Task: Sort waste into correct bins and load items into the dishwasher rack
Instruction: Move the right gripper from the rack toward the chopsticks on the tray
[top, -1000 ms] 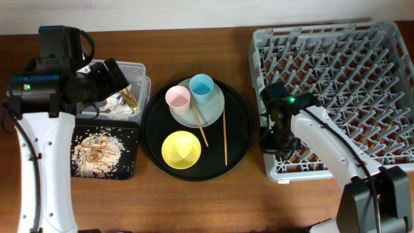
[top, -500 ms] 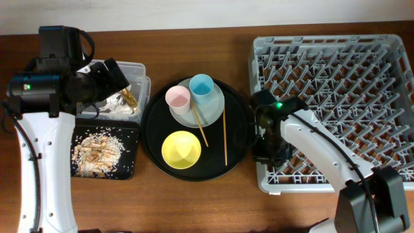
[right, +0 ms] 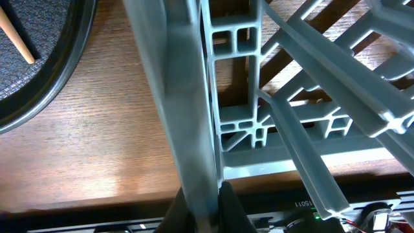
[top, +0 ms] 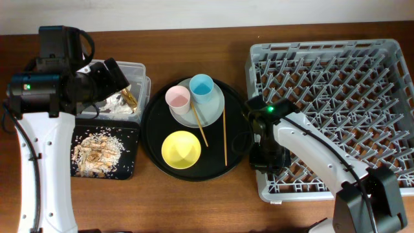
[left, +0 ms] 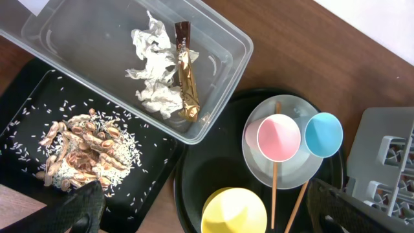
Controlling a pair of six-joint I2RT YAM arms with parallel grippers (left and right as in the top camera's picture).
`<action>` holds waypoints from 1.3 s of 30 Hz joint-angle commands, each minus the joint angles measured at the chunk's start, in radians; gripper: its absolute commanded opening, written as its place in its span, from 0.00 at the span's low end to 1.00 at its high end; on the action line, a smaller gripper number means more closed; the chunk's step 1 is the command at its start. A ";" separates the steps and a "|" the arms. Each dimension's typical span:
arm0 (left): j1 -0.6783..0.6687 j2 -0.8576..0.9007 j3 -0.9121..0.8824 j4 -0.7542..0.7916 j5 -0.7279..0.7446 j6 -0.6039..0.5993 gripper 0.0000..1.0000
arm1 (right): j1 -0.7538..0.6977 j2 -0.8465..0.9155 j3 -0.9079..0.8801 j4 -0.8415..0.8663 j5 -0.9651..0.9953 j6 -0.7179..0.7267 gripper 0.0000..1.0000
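Right hand: the right gripper [right: 206, 206] is pinched tight on the left wall of the dishwasher rack [top: 336, 77], near its front corner.
Left hand: the left gripper [left: 210, 208] is spread wide and holds nothing, hanging above the clear box [left: 220, 39].
Rack edges: the left wall stands just beside the round black tray [top: 155, 123], with a strip of table [right: 97, 142] between them.
Open room: bare wood lies in front of the tray and the rack.
Around: the plate [top: 213, 113] carries the pink cup [top: 177, 98] and the blue cup [top: 201, 87]. The yellow bowl [top: 180, 149] sits in front of it, and the chopsticks [top: 225, 139] lie toward the rack.
Waste: the crumpled paper [left: 152, 97] and the wrapper [left: 186, 84] lie in the clear box. The food scraps [left: 84, 152] lie in the black rectangular tray [top: 129, 165].
Hard to see: from overhead the arm hides the right fingers, and the rack's right side is cut off.
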 commanded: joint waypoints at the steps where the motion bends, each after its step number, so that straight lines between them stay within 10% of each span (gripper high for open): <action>1: 0.002 -0.008 0.005 -0.001 0.004 0.017 0.99 | 0.007 -0.003 -0.003 -0.011 -0.005 0.043 0.04; 8: 0.002 -0.008 0.005 -0.001 0.004 0.017 0.99 | 0.008 -0.002 -0.003 0.001 -0.020 0.008 0.05; 15: 0.002 -0.008 0.005 -0.001 0.004 0.017 0.99 | 0.003 -0.002 0.008 -0.038 -0.021 -0.023 0.27; 21: 0.002 -0.008 0.005 -0.001 0.004 0.017 0.99 | -0.019 -0.002 0.340 -0.092 -0.023 -0.147 0.32; 22: 0.002 -0.008 0.005 -0.001 0.004 0.017 0.99 | -0.029 -0.002 0.440 -0.093 -0.024 -0.154 0.43; 23: 0.002 -0.008 0.005 -0.001 0.004 0.017 0.99 | -0.029 -0.002 0.506 -0.077 -0.024 -0.154 0.84; 25: 0.002 -0.008 0.005 -0.001 0.004 0.017 0.99 | -0.021 -0.003 0.532 -0.034 -0.024 -0.154 0.96; 28: 0.002 -0.008 0.005 -0.001 0.004 0.017 0.99 | 0.014 0.008 0.482 0.006 -0.021 -0.176 0.94; 35: 0.002 -0.008 0.005 -0.001 0.004 0.017 0.99 | 0.134 0.011 0.132 0.468 -0.024 -0.175 0.54; 39: 0.002 -0.008 0.005 -0.001 0.004 0.017 0.99 | 0.204 0.018 -0.006 0.737 -0.019 -0.172 0.54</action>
